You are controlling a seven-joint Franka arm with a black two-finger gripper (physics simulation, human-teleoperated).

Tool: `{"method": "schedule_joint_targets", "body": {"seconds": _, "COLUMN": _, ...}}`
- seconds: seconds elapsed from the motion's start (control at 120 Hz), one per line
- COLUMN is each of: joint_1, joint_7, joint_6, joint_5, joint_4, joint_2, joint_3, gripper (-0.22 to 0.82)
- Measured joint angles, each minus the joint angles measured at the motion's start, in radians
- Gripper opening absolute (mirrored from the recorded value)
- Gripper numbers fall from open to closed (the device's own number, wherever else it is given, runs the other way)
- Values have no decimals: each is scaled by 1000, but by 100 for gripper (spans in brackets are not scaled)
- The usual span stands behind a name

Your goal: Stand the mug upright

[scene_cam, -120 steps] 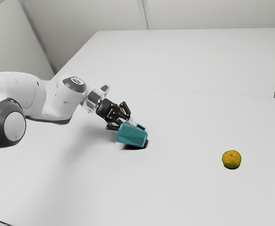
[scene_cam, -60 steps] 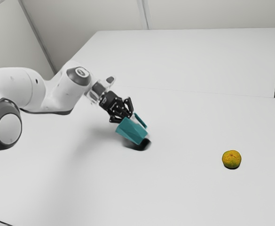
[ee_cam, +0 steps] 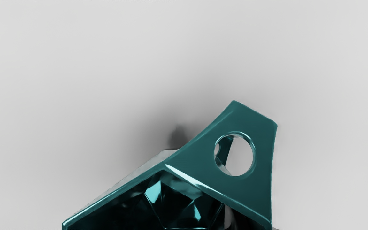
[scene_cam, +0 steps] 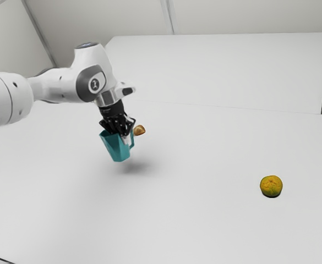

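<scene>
Our one black two-finger claw is closed on one glossy teal, faceted mug with one handle. We hold it above the white counter, mouth upward but tilted. We count two other things: one round yellow-green fruit, toward the exterior view's right, and one small orange-brown object near the mug.
</scene>
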Motion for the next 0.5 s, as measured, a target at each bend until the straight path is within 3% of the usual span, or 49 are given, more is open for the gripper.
{"method": "schedule_joint_targets", "body": {"seconds": 0.217, "joint_1": -2, "joint_7": -31, "joint_6": 124, "joint_5": 115, "joint_4": -117, "joint_2": -73, "joint_3": -6, "gripper": -17}}
{"method": "schedule_joint_targets", "body": {"seconds": 0.5, "joint_1": -10, "joint_7": -86, "joint_6": 175, "joint_5": 136, "joint_4": -226, "joint_2": -142, "joint_3": -22, "gripper": -17}}
